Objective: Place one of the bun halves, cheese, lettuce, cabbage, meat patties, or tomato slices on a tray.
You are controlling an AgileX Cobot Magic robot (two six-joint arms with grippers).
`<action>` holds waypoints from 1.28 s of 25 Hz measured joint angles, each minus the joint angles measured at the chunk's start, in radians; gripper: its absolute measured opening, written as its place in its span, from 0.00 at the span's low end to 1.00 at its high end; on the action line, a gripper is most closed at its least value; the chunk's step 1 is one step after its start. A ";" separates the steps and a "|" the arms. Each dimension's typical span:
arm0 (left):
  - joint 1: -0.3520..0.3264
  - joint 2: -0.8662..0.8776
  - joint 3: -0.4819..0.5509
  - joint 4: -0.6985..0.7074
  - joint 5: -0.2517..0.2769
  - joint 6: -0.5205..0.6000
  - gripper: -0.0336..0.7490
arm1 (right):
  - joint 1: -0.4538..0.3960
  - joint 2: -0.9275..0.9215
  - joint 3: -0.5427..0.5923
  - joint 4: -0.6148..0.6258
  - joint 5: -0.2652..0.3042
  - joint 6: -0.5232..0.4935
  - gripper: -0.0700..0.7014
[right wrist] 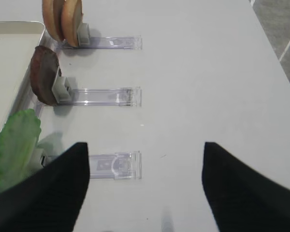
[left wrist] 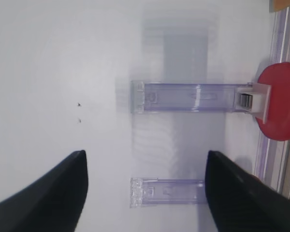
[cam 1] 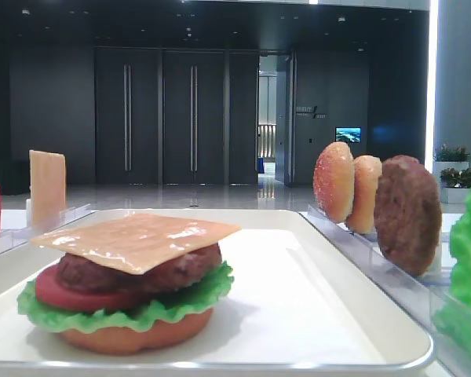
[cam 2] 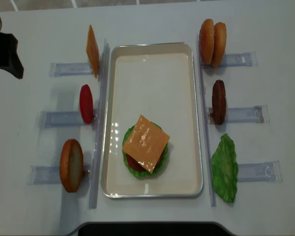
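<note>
The white tray [cam 2: 152, 51] holds a stack of bun half, lettuce, tomato and meat patty, with a square cheese slice [cam 2: 145, 143] on top. In racks to the left stand another cheese slice [cam 2: 92, 50], a tomato slice [cam 2: 86, 103] and a bun half [cam 2: 71, 164]. To the right stand two bun halves [cam 2: 212, 37], a meat patty [cam 2: 218, 102] and lettuce [cam 2: 224, 168]. My left gripper [left wrist: 145, 154] is open and empty over bare table, left of the tomato slice [left wrist: 280, 108]. My right gripper [right wrist: 145, 145] is open and empty, right of the lettuce [right wrist: 14, 145].
Clear plastic holder racks [cam 2: 243, 114] line both long sides of the tray; one rack [left wrist: 166, 192] lies between the left fingers and another [right wrist: 113, 166] beside the right gripper. Part of the left arm [cam 2: 2, 49] shows at the far left. The table's front edge [cam 2: 147, 225] is near the tray.
</note>
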State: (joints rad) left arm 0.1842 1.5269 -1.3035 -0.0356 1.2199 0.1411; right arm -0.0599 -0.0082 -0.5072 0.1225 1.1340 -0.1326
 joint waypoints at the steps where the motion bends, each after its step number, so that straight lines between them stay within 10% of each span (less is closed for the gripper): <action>1: 0.000 -0.011 0.005 0.000 0.000 0.000 0.78 | 0.000 0.000 0.000 0.000 0.000 0.000 0.70; 32: -0.039 -1.070 0.647 -0.088 0.014 0.000 0.78 | 0.000 0.000 0.000 0.000 0.000 0.000 0.70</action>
State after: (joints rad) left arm 0.1457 0.4572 -0.6563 -0.1236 1.2336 0.1411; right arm -0.0599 -0.0082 -0.5072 0.1225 1.1340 -0.1326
